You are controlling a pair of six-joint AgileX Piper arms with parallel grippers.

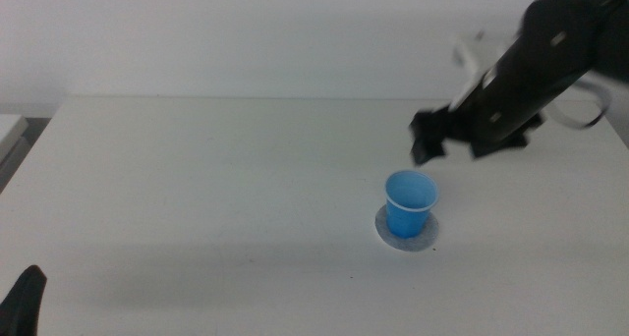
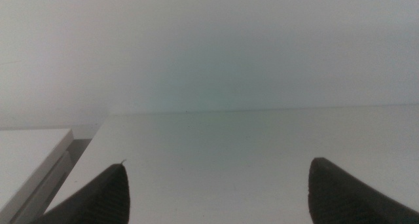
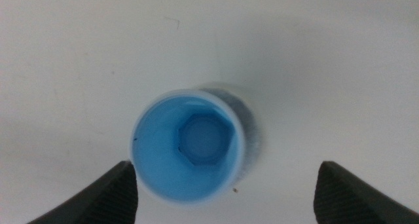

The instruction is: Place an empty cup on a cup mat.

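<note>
A small blue cup [image 1: 410, 203] stands upright on a grey cup mat [image 1: 407, 237] near the middle of the white tabletop [image 1: 197, 179], its mouth open to the ceiling and nothing visible inside. The right tool [image 1: 428, 140] hangs above and just behind it, up and toward the far right of the cup, jaws spread wide and holding nothing; its wrist camera looks almost straight down the cup's vertical axis, the mat's rim showing past one side. The left tool [image 1: 25, 299] waits at the near left corner, well apart, jaws also parted over bare tabletop. The placing appears done, and the right arm, by far the nearer, seems free to lift straight clear.
</note>
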